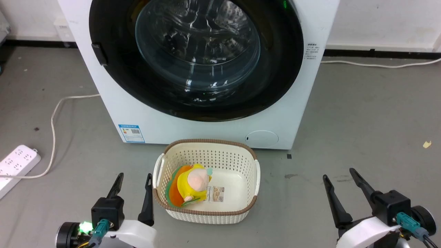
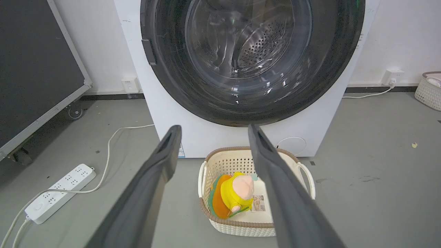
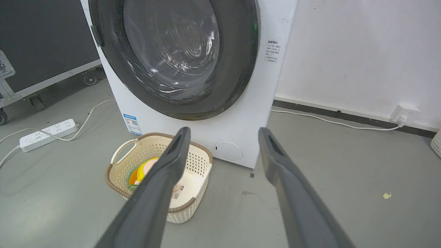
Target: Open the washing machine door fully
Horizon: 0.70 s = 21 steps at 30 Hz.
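Nothing was done yet, operator. The washing machine door sat shut, its black ring flush against the white front of the washing machine, which stood at the far edge of the floor by the wall. The door's dark handle tab sat on its left rim with nothing touching it.

Your left jaws stood spread and empty at the near left of the floor. Your right jaws were spread and empty too, at the near right, and both were well apart from the door. Between them and the machine a cream basket rested on the floor just in front of the machine, with a yellow plush toy inside.

By my reckoning the whole job lay ahead of you: reach past the basket to that tab, pull the door off its catch, then swing it round until it stood fully open. The basket looked likely to crowd your approach.
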### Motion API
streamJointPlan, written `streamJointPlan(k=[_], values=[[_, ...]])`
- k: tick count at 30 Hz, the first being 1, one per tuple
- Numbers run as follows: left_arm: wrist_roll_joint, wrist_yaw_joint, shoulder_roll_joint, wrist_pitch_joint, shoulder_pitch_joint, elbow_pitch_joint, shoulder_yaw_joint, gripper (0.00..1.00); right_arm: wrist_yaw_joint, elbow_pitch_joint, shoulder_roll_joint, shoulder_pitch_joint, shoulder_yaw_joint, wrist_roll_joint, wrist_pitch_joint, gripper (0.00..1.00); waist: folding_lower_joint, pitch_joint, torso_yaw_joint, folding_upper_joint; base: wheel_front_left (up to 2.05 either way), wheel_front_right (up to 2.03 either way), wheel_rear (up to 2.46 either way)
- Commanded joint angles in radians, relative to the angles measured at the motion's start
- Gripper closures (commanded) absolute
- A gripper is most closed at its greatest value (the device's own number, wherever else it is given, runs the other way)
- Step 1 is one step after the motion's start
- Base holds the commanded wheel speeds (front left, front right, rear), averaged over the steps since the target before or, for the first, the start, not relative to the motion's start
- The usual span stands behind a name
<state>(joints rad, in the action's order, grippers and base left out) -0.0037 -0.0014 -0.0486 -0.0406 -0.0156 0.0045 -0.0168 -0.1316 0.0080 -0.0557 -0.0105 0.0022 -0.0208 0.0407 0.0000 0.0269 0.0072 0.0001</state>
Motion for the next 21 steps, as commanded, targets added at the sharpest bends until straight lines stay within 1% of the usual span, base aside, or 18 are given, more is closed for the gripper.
streamJointPlan(k=[1, 11, 21], values=[[-0.005, 0.008, 0.000, -0.009, 0.012, -0.001, -0.001, 0.00, 0.000, 0.002, 0.001, 0.023, 0.000, -0.008, 0.009, 0.00, 0.0000, 0.007, 0.002, -0.0001, 0.00, 0.00, 0.00], [-0.008, 0.010, -0.001, -0.030, 0.036, -0.008, -0.012, 0.00, 0.000, 0.013, -0.009, 0.089, 0.006, -0.028, 0.030, 0.00, 0.0000, 0.056, 0.014, -0.0001, 0.00, 0.00, 0.00], [-0.009, 0.013, -0.001, -0.051, 0.063, -0.012, -0.023, 0.00, 0.000, 0.048, -0.043, 0.209, 0.015, -0.109, 0.040, 0.00, 0.0000, 0.104, 0.028, -0.0001, 0.00, 0.00, 0.00]])
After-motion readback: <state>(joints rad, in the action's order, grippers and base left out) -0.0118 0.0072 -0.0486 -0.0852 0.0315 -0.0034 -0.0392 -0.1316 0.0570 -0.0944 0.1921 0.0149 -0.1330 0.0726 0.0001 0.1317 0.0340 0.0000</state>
